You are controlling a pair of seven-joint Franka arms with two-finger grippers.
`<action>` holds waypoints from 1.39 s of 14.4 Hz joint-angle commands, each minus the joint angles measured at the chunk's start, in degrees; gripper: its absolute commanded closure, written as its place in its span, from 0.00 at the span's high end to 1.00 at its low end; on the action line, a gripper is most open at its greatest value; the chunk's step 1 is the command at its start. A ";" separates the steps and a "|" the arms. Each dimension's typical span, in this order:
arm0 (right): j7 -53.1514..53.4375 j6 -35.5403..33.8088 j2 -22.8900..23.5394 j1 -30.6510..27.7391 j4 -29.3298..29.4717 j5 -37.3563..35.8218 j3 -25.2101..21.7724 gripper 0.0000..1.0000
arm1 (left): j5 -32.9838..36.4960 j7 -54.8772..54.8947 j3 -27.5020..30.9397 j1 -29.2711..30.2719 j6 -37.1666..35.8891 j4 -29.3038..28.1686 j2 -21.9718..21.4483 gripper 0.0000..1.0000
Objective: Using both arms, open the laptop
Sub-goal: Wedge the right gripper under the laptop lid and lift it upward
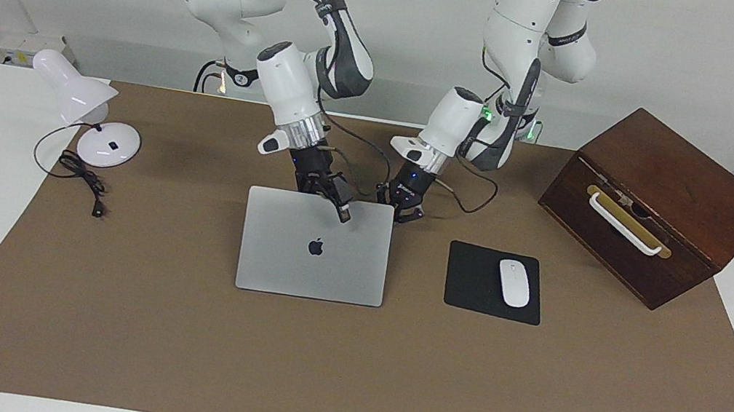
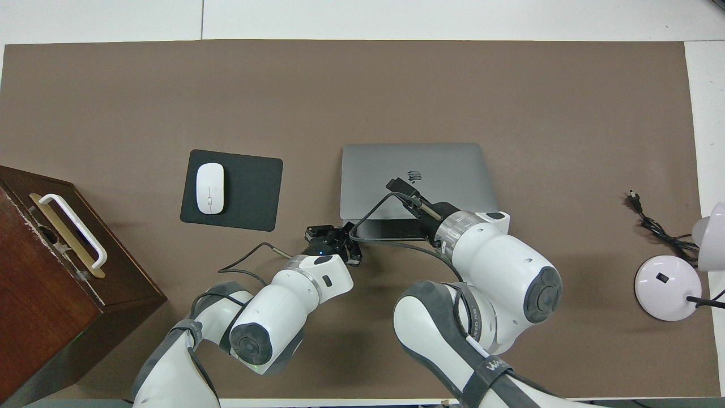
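Note:
The silver-grey laptop (image 1: 313,256) (image 2: 416,164) lies mid-mat with its logo up. Its lid edge nearer to the robots stands slightly raised, and a dark strip of the base (image 2: 396,229) shows under it in the overhead view. My right gripper (image 1: 342,214) (image 2: 396,186) slants down over that raised part of the lid, close to the logo; whether it touches the lid I cannot tell. My left gripper (image 1: 403,212) (image 2: 335,239) is shut, low at the laptop's corner nearest the robots toward the left arm's end.
A black mouse pad (image 1: 473,282) with a white mouse (image 1: 514,282) lies beside the laptop toward the left arm's end, with a brown wooden box (image 1: 654,207) further along. A white desk lamp (image 1: 87,110) and its cable (image 1: 84,179) are at the right arm's end.

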 commanded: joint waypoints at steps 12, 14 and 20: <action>-3.44 -4.60 3.30 -2.40 7.91 -0.58 -0.02 1.00 | -0.84 1.60 0.96 -1.10 0.81 1.07 3.33 0.00; -3.52 -4.60 3.39 -3.19 8.18 -2.77 -0.02 1.00 | -0.84 1.60 0.96 -1.10 0.81 1.07 3.33 0.00; -4.23 -4.78 3.82 -4.08 8.70 -4.19 0.07 1.00 | -0.84 1.95 0.96 -1.10 0.81 1.07 3.42 0.00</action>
